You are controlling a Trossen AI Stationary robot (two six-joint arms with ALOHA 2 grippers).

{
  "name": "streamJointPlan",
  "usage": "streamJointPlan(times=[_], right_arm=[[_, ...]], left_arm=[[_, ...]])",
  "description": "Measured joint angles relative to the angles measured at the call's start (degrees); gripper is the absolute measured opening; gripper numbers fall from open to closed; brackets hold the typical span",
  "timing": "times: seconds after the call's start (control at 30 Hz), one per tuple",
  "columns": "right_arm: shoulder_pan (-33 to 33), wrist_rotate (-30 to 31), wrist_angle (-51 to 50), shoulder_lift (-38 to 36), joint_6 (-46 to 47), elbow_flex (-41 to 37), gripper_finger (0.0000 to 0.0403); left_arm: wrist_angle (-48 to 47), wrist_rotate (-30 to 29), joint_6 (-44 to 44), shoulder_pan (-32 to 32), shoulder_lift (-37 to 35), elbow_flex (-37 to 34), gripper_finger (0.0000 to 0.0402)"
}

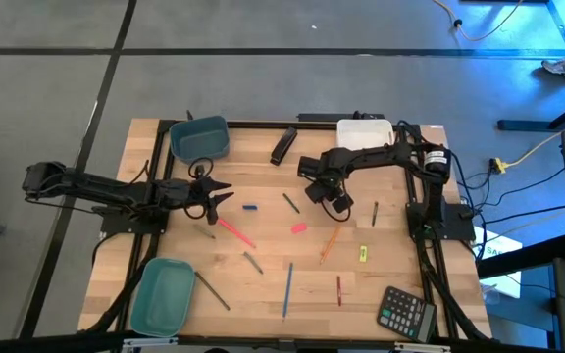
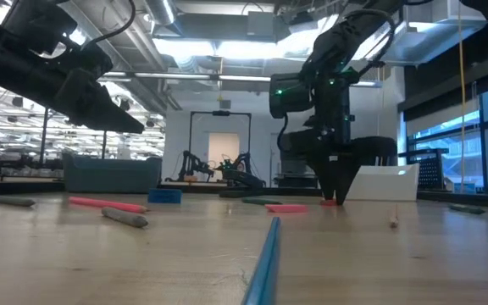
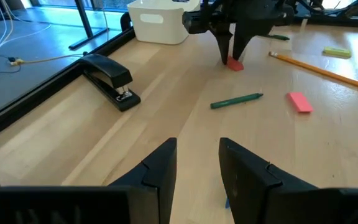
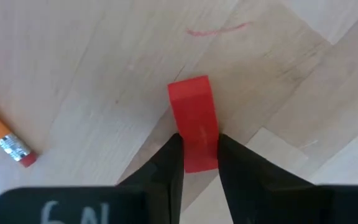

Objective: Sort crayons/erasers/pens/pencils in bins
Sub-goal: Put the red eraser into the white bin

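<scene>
One red eraser (image 4: 193, 121) between right jaws, tabletop

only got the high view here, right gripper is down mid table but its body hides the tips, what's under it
Observer: The right wrist view shows the right gripper straddling a red eraser, a finger on each side.
Operator: is the eraser off the table yet
Observer: No. In the left wrist view the eraser sits on the wood under the gripper tips.
Operator: anything close that could snag
Observer: The eraser end of an orange pencil lies nearby, apart from the eraser.
</scene>
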Motion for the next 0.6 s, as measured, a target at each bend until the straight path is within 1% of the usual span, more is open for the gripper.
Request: streamJointPlan(times=[0.2,0.33,0.43,0.6], right_arm=[[-1.9,-2.3,-7.3,-0.2,2.5,6.7,0.0089],[-4.4,-2.2,-11.3,-0.9,5.0,10.0,0.0088],[-7.3,-1.9,-12.2,-3.3,6.2,10.4,0.0089],[-13.6,0.7,-12.4,-10.2,9.4,10.5,0.0089]], left_arm=[[0.0,0.0,0.0,0.0,0.0,0.0,0.0112],[0.0,0.0,0.1,0.0,0.0,0.0,0.0112],[0.0,0.0,1.9,0.0,0.0,0.0,0.0112],[0.0,0.0,4.3,0.0,0.0,0.0,0.0112]])
